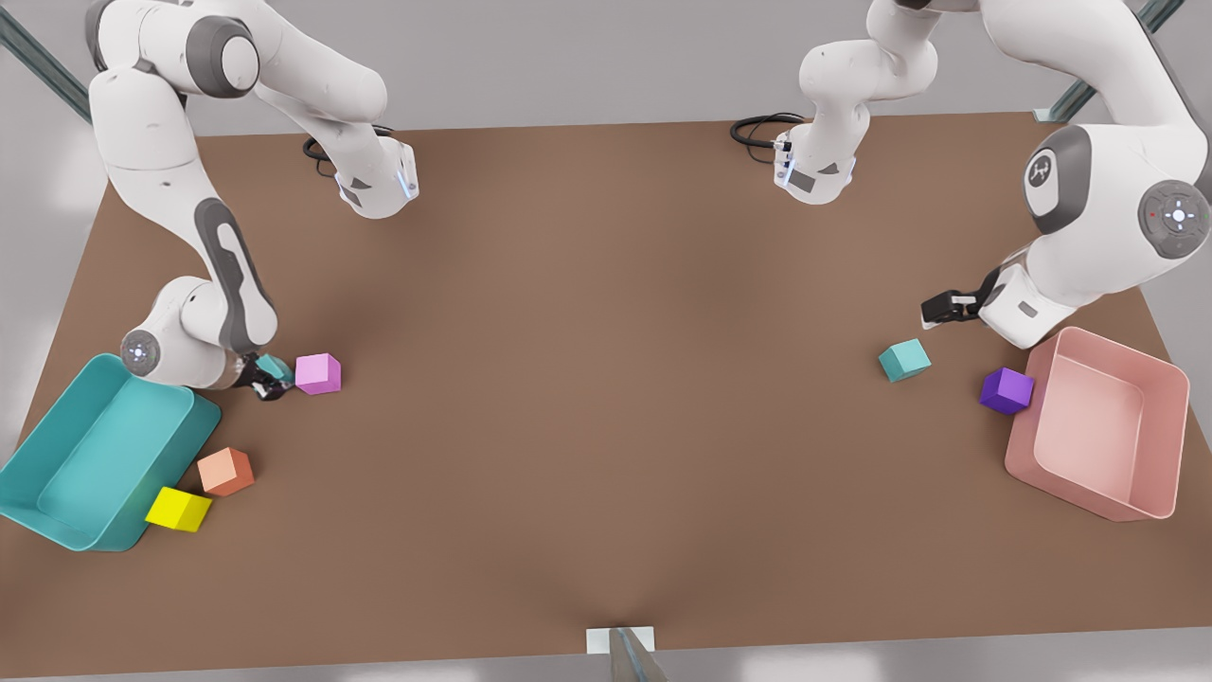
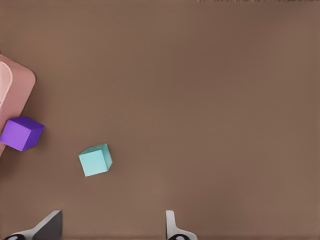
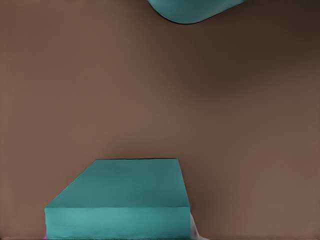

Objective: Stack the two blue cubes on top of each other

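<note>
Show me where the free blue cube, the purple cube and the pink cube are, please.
free blue cube [image 1: 904, 360], front view, its top face.
purple cube [image 1: 1006, 389], front view, its top face.
pink cube [image 1: 317, 373], front view, its front face.

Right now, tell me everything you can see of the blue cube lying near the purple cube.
The blue cube is a small, plain teal block with matte faces and no markings. It sits flat on the brown table, turned slightly askew, touching nothing. The purple cube and the pink bin lie off to the front view's right. The left gripper hovers open nearby, not in contact with it.
</note>
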`<state>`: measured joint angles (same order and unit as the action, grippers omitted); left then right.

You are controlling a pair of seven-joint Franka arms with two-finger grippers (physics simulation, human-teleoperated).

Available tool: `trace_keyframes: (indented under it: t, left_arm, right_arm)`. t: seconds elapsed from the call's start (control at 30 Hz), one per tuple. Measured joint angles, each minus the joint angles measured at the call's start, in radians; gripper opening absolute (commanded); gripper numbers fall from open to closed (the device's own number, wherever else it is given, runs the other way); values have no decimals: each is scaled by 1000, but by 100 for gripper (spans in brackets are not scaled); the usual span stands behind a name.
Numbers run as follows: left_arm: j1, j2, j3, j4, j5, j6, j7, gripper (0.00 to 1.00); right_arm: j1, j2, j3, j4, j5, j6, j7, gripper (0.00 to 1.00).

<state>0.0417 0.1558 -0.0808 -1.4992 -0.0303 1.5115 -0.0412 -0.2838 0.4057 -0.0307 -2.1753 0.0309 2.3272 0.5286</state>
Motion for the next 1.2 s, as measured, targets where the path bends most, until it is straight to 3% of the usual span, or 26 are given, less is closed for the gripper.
trace_keyframes:
  t: [0.13,0.3,0.47,0.63,0.8,1.0,1.2]
  left_arm:
    - [-1,0,0,0,0,0,0,100]
    - [-1,1,0,0,0,0,0,100]
    - [-1,2,0,0,0,1,0,100]
    - [-1,2,0,0,0,1,0,100]
    - [1,2,1,0,-1,1,-1,100]
    - [15,30,2,0,-1,-1,-2,100]
    - [39,45,2,-2,0,-11,-4,100]
  right_arm:
    - [0,-8,0,36,-1,-34,-9,76]
    - [0,-2,0,117,14,-94,-37,54]
    - [6,-5,36,264,21,-200,-65,56]
    - [30,0,185,400,25,-279,-79,56]
    - [305,61,211,559,133,-313,-59,57]
    - [632,322,211,915,176,-323,29,58]
    - [797,482,202,1049,173,-270,123,58]
